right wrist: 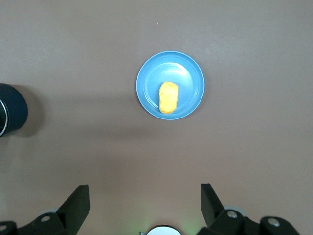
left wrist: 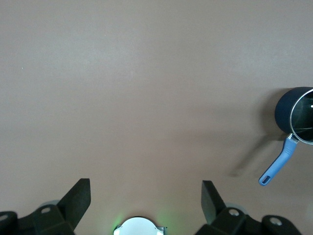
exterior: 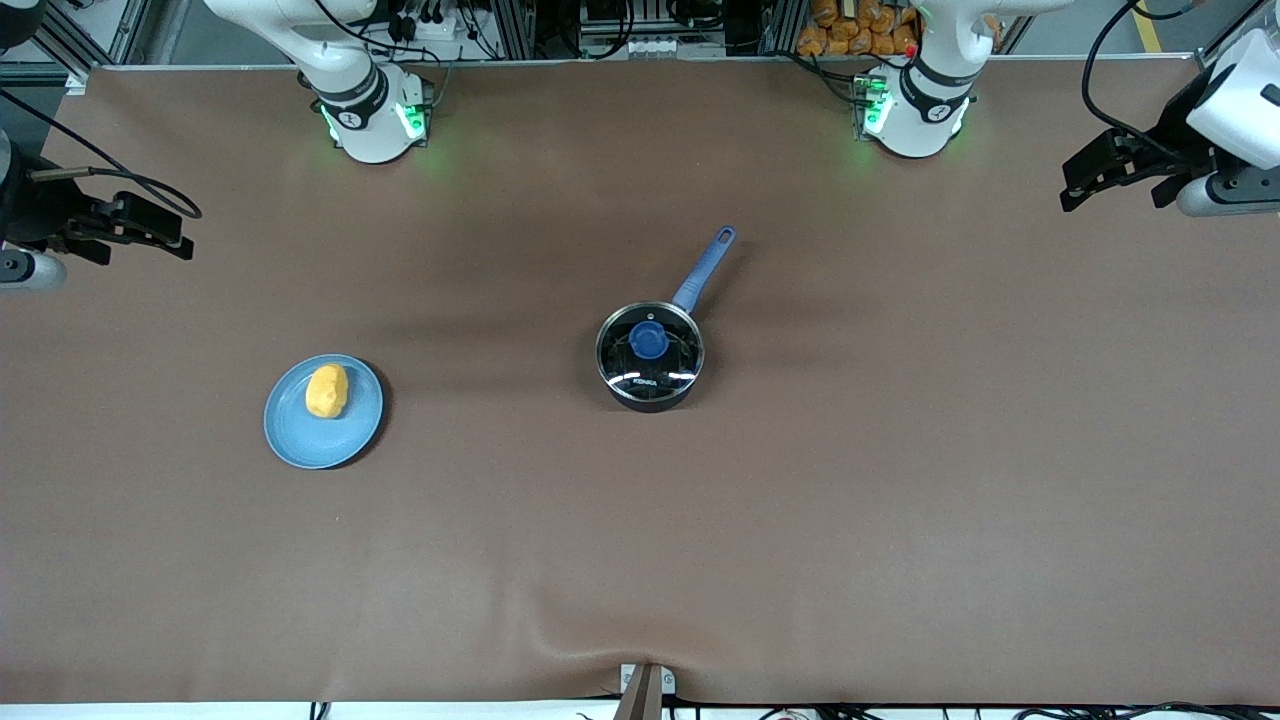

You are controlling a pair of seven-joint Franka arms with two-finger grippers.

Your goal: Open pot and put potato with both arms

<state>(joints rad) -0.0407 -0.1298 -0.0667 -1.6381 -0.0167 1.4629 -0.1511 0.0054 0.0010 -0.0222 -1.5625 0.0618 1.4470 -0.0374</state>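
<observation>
My two grippers hang wide open, holding nothing, one at each end of the table.

My left gripper [exterior: 1085, 185] is up over the left arm's end of the brown table [exterior: 900, 480], and my right gripper [exterior: 165, 235] is over the right arm's end. The black pot [exterior: 650, 357] sits mid-table with its glass lid [exterior: 650, 352] on. The yellow potato [exterior: 326, 390] lies on a blue plate [exterior: 300, 440], well apart from the pot.
</observation>
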